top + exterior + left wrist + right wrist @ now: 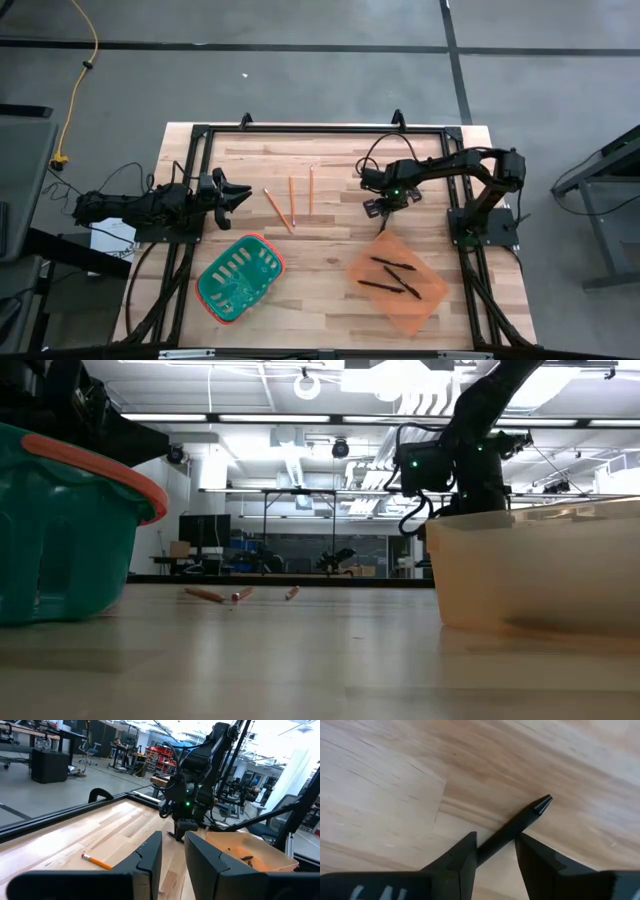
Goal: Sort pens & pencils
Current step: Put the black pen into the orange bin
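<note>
High view, right side: the right gripper hangs above bare wood just beyond the orange bin, which holds three black pens.
High view, left side: the left gripper waits with fingers spread near the table's left edge, beside three pencils that lie loose on the wood. The green basket just in front of them looks empty.
Low view: the pencils lie well back on the table, between the basket wall and the bin wall. The right arm stands over the bin's far rim.
Left wrist view: one pencil lies ahead of the parted fingers. The right arm is beyond it, by the bin.
Right wrist view: the right fingers sit either side of a fourth pen. They are still parted around it, not yet clamped on it.
Progress: judging by this, three pens are sorted, one is about to be grasped and all the pencils remain.
Room: the wood between the containers is open; the bin rim sits close under the right arm.
</note>
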Robot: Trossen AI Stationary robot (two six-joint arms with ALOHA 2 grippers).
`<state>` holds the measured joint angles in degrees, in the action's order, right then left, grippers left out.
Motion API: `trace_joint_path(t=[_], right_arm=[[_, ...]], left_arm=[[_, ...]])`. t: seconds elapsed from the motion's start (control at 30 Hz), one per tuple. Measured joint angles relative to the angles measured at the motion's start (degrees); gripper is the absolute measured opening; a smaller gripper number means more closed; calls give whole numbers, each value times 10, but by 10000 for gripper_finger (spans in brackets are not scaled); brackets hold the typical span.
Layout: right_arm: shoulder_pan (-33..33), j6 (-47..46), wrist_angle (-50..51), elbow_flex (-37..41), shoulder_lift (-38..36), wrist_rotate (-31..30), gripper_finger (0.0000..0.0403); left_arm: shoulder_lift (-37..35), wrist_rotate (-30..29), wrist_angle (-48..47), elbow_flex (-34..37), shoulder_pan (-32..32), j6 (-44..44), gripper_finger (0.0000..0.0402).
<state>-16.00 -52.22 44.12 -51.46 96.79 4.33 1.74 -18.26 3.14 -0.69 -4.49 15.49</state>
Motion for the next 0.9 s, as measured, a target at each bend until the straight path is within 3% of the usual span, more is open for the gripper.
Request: trace_joint_path(t=[0.23, 0.5, 0.8, 0.9], right_arm=[[9, 20, -9, 0, 0, -30, 129], [28, 151, -48, -11, 1, -100, 128], [20, 266, -66, -11, 1, -93, 128], [19, 254, -64, -11, 1, -87, 128]], left_arm=[[0, 0, 0, 0, 0, 0, 72], [0, 0, 0, 0, 0, 0, 72], [0, 0, 0, 0, 0, 0, 72], [0, 0, 0, 0, 0, 0, 72]])
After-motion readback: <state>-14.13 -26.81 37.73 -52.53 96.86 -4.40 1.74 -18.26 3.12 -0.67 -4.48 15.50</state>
